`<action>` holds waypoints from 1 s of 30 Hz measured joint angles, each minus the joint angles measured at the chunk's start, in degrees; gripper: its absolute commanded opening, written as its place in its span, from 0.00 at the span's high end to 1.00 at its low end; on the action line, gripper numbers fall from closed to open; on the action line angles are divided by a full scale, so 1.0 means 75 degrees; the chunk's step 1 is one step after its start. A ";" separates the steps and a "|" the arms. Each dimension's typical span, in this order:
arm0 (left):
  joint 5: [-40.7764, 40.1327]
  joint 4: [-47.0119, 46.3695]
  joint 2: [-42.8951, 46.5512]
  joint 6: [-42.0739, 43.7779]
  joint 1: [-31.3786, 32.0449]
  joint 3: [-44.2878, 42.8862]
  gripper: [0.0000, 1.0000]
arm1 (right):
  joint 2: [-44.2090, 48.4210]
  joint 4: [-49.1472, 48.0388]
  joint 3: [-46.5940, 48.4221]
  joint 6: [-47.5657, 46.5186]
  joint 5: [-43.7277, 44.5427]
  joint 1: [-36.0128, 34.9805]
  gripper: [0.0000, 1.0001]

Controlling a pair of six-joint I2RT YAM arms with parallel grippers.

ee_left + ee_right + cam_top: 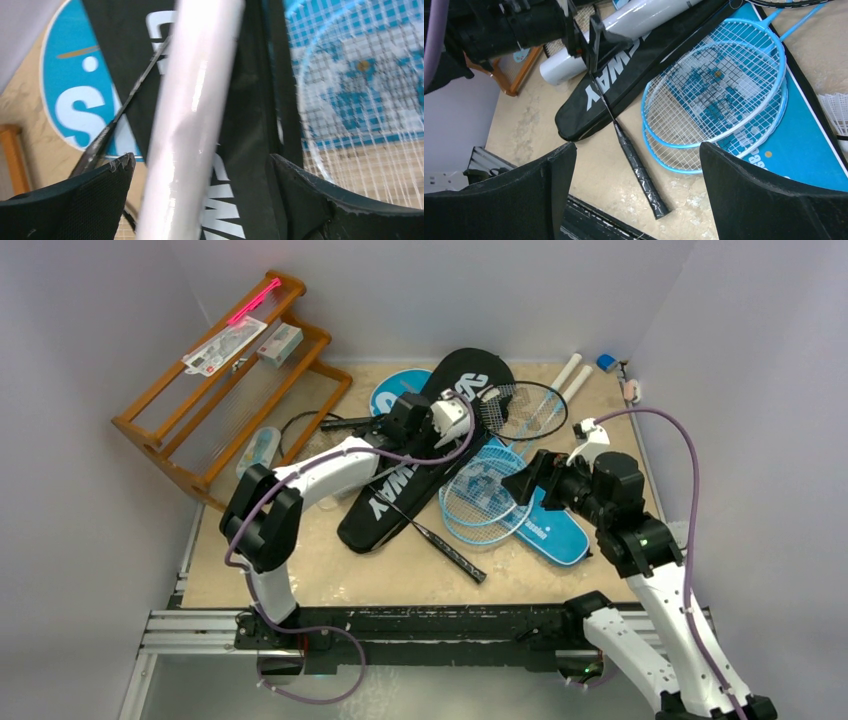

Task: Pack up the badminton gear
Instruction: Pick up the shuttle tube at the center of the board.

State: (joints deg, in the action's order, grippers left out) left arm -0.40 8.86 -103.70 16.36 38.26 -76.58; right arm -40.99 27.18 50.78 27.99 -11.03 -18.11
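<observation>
The left gripper (200,160), arm stretched forward, stands wide astride the white tube (624,30) crossing the black cover (624,75), not touching it. Right of the cover, the right gripper (638,150) hangs wide, empty, over blue rackets (719,85); table (330,575) shows between cover and near rail (400,625).

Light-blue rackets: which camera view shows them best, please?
The right wrist view: both overlapping heads of the light-blue rackets appear large and sharp. The top view shows them small, partly behind the right arm. The left wrist view catches only a blurred part of a head.
</observation>
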 measured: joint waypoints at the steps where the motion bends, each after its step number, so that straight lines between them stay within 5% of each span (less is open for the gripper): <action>1: -0.0224 0.0087 -0.0029 -0.0143 -0.0038 -0.0111 0.02 | 0.0044 -0.0009 0.0000 0.0000 0.0012 -0.0003 0.06; 15: 0.0731 0.2471 -0.2626 0.0644 -0.0487 -0.2978 0.13 | 0.0230 -0.0003 0.0000 0.0003 0.0152 -0.0003 0.07; 19: 0.1017 0.3066 -0.2949 0.0723 -0.0510 -0.3223 0.21 | 0.0233 -0.0003 0.0000 0.0003 0.0166 -0.0003 0.07; 24: 0.1061 0.3348 -0.3229 0.0781 -0.0513 -0.3719 0.48 | 0.0181 -0.0006 0.0000 0.0003 0.0166 -0.0003 0.06; 30: 0.1212 0.3363 -0.3121 0.1008 -0.0516 -0.3590 0.51 | -0.0047 -0.0003 0.0000 0.0003 0.0134 -0.0003 0.06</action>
State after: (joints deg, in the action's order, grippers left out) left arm 8.69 34.09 -127.11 23.92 34.39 -103.50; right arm -41.34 27.16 50.78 28.01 -10.02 -18.13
